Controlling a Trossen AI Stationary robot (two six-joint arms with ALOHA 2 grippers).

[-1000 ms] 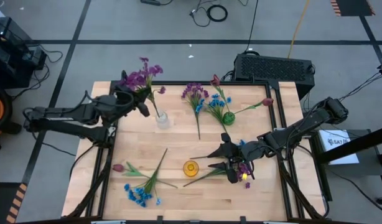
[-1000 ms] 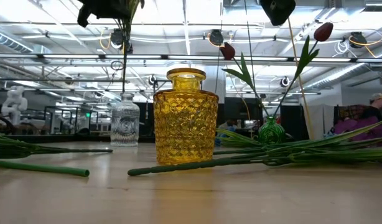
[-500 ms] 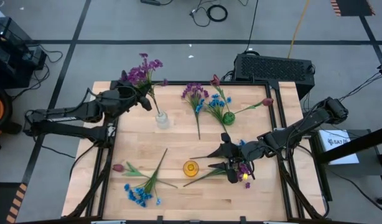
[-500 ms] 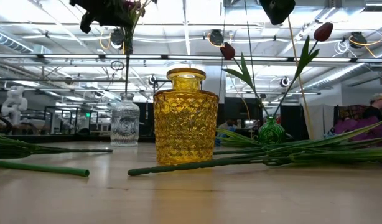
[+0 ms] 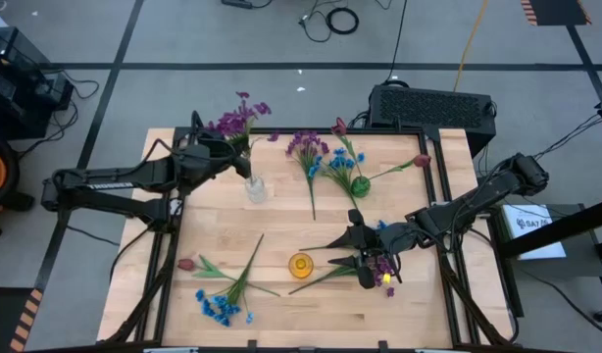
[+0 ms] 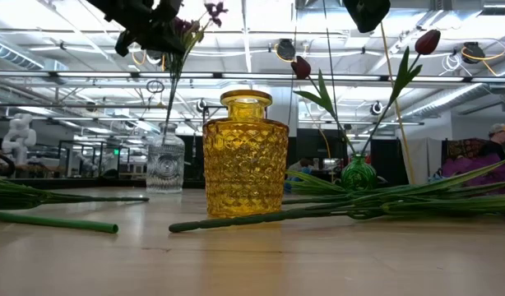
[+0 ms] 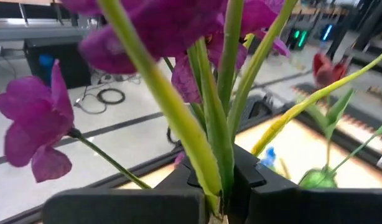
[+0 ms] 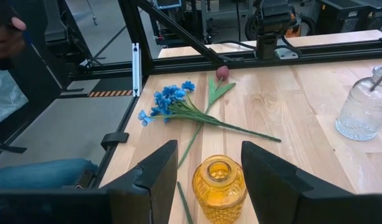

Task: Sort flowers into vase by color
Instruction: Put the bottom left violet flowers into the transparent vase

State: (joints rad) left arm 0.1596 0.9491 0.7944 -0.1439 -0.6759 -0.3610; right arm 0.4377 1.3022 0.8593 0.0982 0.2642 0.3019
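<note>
On a wooden table (image 5: 281, 221), seen from above, two dark robot arms work among scattered artificial flowers and three small vases. At the table's far left, the left gripper (image 5: 221, 155) is clamped tight on a purple sprig (image 5: 238, 120), fingers (image 7: 253, 177) pinched on the green stems (the left wrist view shows them squeezed between the pads). This sprig tilts, blossoms up and away from the table, with its stem end reaching down into the mouth of a clear vase (image 5: 255, 188). From table height the stem (image 6: 172, 103) slants down into that clear vase (image 6: 165, 163).

Near the front right, the right gripper (image 5: 355, 247) hovers well above the table with its two fingers (image 8: 157, 171) partly apart and nothing between them. A yellow vase (image 5: 300, 264) stands just beside it, framed between the fingers in the right wrist view. A second purple sprig (image 5: 384, 270) lies on the table under this arm.

Farther back, a green vase (image 5: 360, 185) holds two dark red tulips (image 5: 338, 126). Just beside it lie a third purple sprig (image 5: 306, 149) and a blue sprig (image 5: 335, 165). At the front left corner lie another blue sprig (image 5: 219, 307) and a red tulip (image 5: 186, 264), their stems crossing.
</note>
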